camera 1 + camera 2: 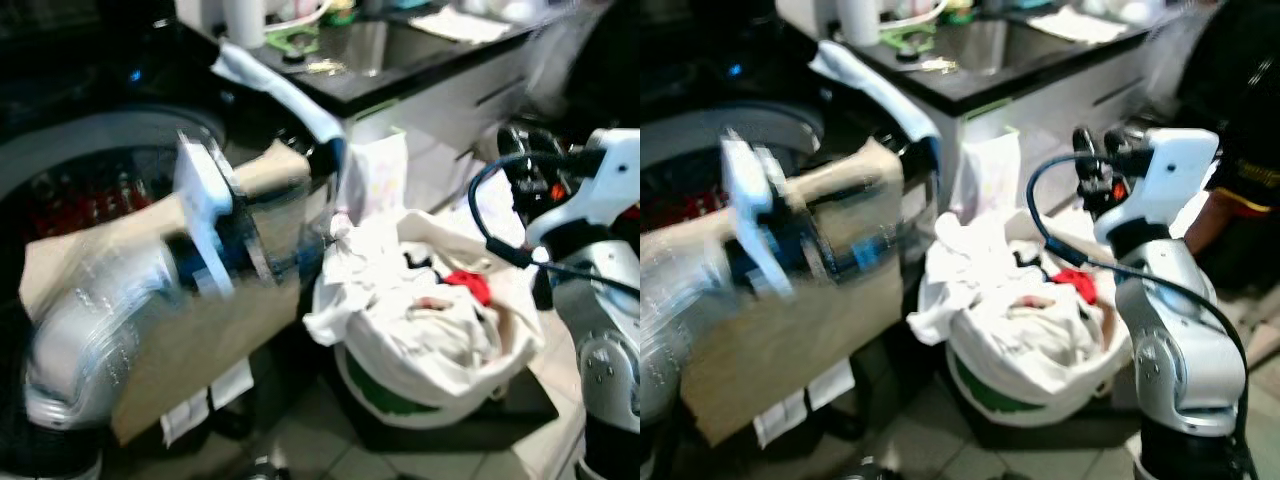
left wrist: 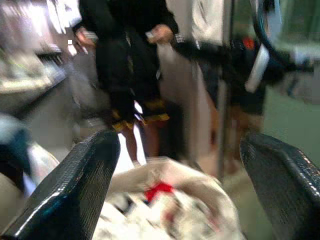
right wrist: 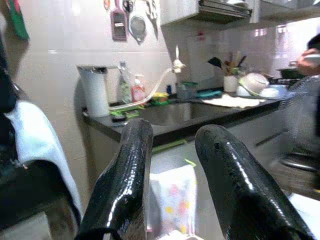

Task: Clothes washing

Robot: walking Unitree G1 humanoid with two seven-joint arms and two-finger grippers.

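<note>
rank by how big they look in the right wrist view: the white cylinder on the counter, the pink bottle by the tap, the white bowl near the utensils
1. White cylinder, plainly the largest.
2. White bowl.
3. Pink bottle; close to the bowl in apparent size, so this order is unsure.

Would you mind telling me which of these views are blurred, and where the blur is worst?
Eye views: the silver left arm is heavily motion-smeared, while the white laundry-filled basket is only soft. Left wrist view: background and the dark-clothed person blurred, the open left claw fairly sharp. Right wrist view: sharpest; black counter is crisp behind the right claw.
</note>
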